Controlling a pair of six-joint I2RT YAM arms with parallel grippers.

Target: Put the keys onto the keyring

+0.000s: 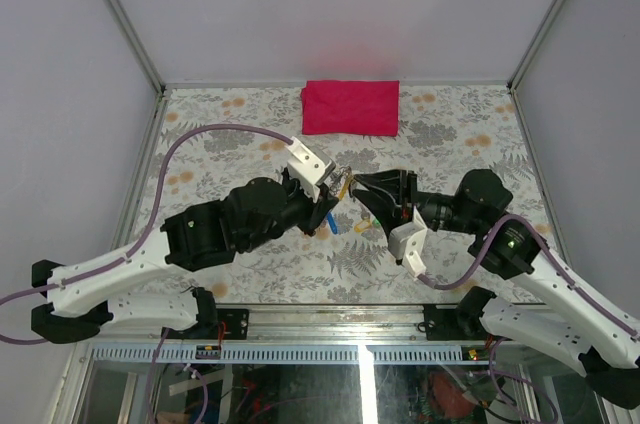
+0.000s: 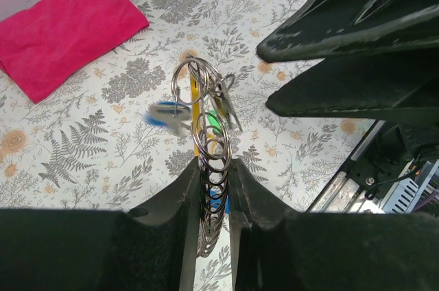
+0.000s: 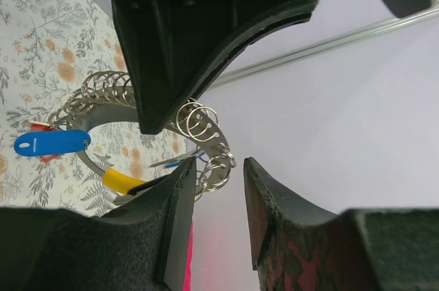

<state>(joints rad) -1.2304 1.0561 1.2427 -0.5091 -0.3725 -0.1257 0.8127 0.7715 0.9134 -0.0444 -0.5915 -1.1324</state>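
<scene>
My left gripper (image 2: 215,166) is shut on the keyring (image 2: 206,141), a curved silvery band strung with several small wire rings, and holds it up off the table. A blue-tagged key (image 2: 164,114) and a yellow-headed key (image 2: 195,95) hang from it, with a green one (image 2: 215,121) behind. In the right wrist view the same blue tag (image 3: 51,143) and yellow head (image 3: 120,180) dangle under the band (image 3: 206,136). My right gripper (image 3: 218,164) is open, and the band's end rings sit between its jaws, close to the left finger. Both grippers meet at the table's middle (image 1: 345,187).
A red cloth (image 1: 350,107) lies folded at the far edge of the floral table (image 1: 450,144). Small blue (image 1: 330,222) and yellow-green (image 1: 362,227) key pieces show just below the grippers. Metal frame posts stand at the far corners.
</scene>
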